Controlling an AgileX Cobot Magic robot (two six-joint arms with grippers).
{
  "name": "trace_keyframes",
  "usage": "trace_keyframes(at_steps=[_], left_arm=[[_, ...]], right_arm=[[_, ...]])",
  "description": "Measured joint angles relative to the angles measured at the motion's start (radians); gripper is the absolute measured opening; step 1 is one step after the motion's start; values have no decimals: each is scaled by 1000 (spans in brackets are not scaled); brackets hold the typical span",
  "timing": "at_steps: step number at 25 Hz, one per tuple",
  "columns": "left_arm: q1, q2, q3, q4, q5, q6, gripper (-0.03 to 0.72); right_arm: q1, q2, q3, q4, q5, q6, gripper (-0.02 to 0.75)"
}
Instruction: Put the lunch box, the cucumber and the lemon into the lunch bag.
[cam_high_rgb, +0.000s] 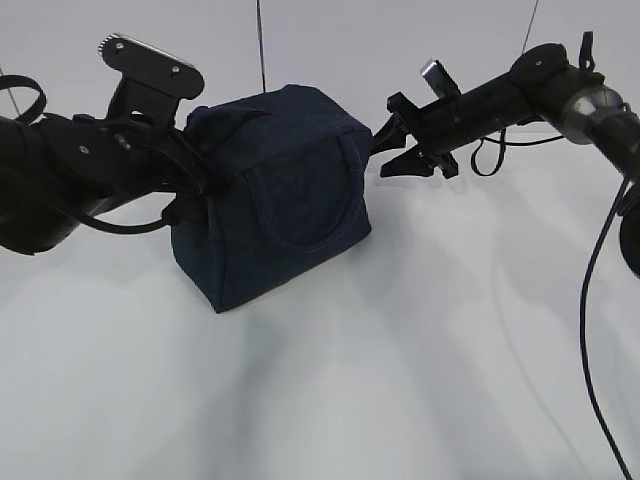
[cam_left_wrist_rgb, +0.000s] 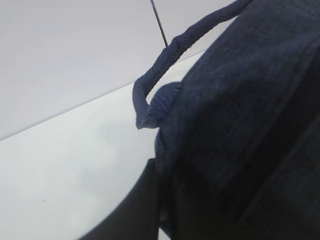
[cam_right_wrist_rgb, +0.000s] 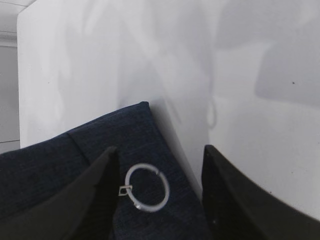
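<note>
The dark navy lunch bag (cam_high_rgb: 275, 190) stands on the white table, its top closed and one loop handle on its front face. My left gripper (cam_high_rgb: 195, 185) is pressed on the bag's left side. In the left wrist view one dark finger (cam_left_wrist_rgb: 137, 210) lies tight against the bag's fabric (cam_left_wrist_rgb: 240, 125), and a handle loop (cam_left_wrist_rgb: 165, 55) sticks out above it. My right gripper (cam_high_rgb: 393, 142) is open at the bag's top right corner. Its jaws (cam_right_wrist_rgb: 159, 150) stand on either side of the metal ring pull (cam_right_wrist_rgb: 146, 188). The lunch box, cucumber and lemon are out of view.
The white table (cam_high_rgb: 400, 380) stretches in front of and to the right of the bag. A white wall (cam_high_rgb: 330, 40) rises close behind it. Thin cables hang at the back, and a black cable (cam_high_rgb: 590, 300) hangs at the right.
</note>
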Motion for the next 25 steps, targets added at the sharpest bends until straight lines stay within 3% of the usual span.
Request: trace_keyframes(at_steps=[8, 16, 20, 25], left_arm=[[6, 0, 0, 0, 53, 0, -7], [6, -6, -6, 17, 235, 0, 18], [6, -10, -6, 49, 330, 0, 106], [8, -39, -6, 94, 419, 0, 335]], right_arm=[[-6, 0, -92, -40, 3, -111, 425], [-8, -77, -224, -207, 14, -215, 425], [-8, -130, -230, -266, 24, -246, 449], [-4, -151, -230, -257, 29, -246, 595]])
